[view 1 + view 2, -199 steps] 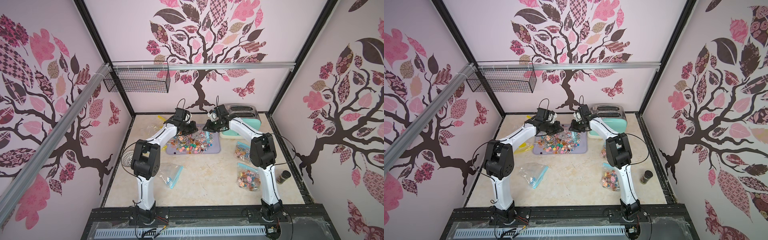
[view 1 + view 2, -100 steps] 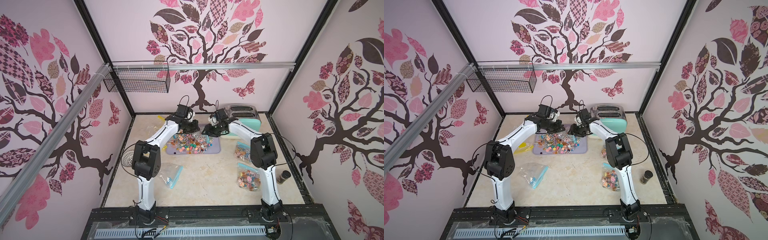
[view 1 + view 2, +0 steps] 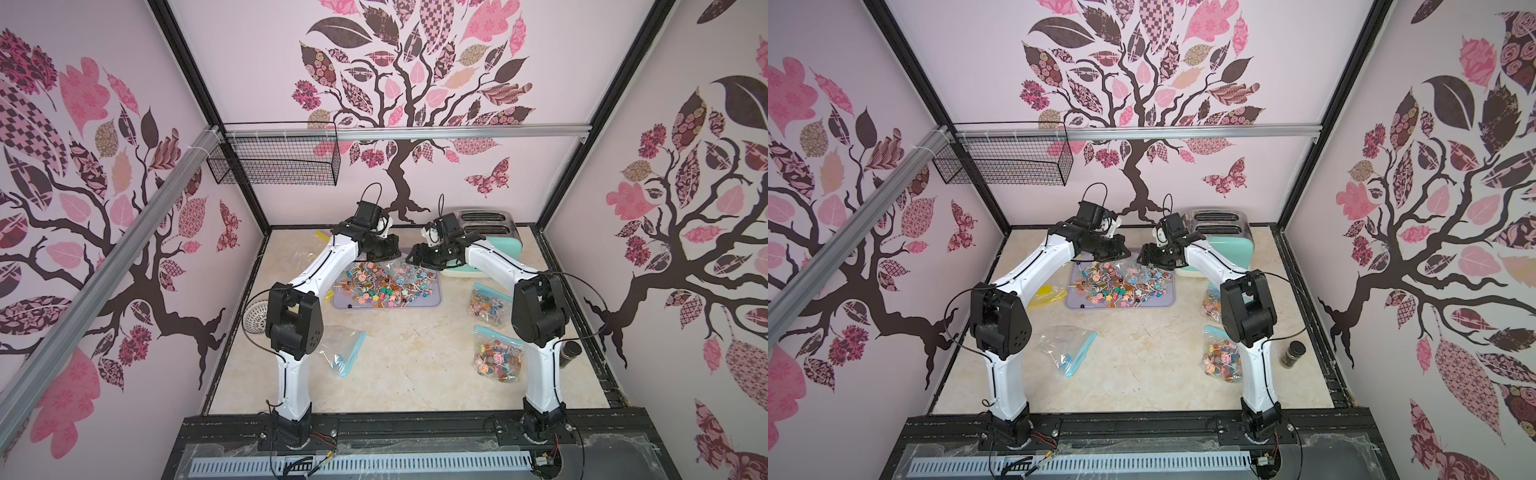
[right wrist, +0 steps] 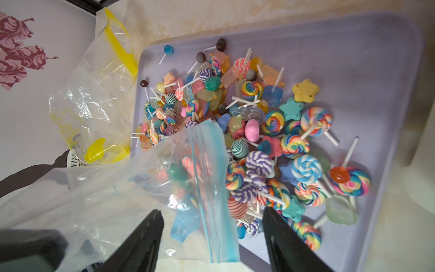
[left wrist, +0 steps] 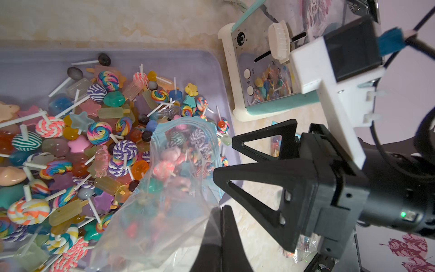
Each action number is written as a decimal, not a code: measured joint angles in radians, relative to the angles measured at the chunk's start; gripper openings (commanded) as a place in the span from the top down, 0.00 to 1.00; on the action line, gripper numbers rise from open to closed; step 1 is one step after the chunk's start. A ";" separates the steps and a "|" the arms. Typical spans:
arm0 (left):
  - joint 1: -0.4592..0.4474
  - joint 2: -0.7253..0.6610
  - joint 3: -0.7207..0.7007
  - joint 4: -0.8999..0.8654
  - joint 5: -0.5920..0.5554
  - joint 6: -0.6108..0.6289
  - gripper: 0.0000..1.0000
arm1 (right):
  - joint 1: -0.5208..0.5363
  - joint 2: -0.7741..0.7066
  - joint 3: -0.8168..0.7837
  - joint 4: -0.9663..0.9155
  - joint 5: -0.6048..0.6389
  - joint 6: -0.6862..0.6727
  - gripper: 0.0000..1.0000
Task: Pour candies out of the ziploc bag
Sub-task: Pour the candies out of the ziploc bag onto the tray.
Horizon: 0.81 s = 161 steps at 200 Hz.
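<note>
Here the left gripper (image 5: 222,212) is clamped on the ziploc bag's (image 5: 169,200) bottom end. The bag's long axis slopes down from it, and its blue mouth hangs above the lavender tray (image 4: 353,58) of candies (image 4: 259,141). The right gripper (image 4: 210,212) is just beside the mouth, jaws apart.

The beige marbled table (image 3: 415,374) carries a lavender tray (image 3: 433,302) heaped with candies (image 3: 386,286) towards the back. Just beside the tray, in the back right corner, stands a mint toaster (image 3: 498,232). Two full bags (image 3: 486,305) (image 3: 498,361) lie along the right side, with a dark jar (image 3: 1292,353) at the right edge. A nearly empty blue-zip bag (image 3: 340,349) lies left of centre. A yellow-zip bag (image 3: 1050,293) lies left of the tray, and a white round grid (image 3: 255,316) sits at the left edge.
</note>
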 measured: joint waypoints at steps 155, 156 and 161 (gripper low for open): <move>-0.048 0.129 0.380 -0.400 -0.159 0.063 1.00 | 0.000 -0.087 -0.109 0.029 0.019 -0.004 0.29; -0.048 0.130 0.381 -0.401 -0.160 0.063 1.00 | 0.000 -0.089 -0.111 0.029 0.019 -0.005 0.30; -0.050 0.135 0.383 -0.410 -0.163 0.063 1.00 | 0.000 -0.099 -0.121 0.036 0.015 -0.004 0.30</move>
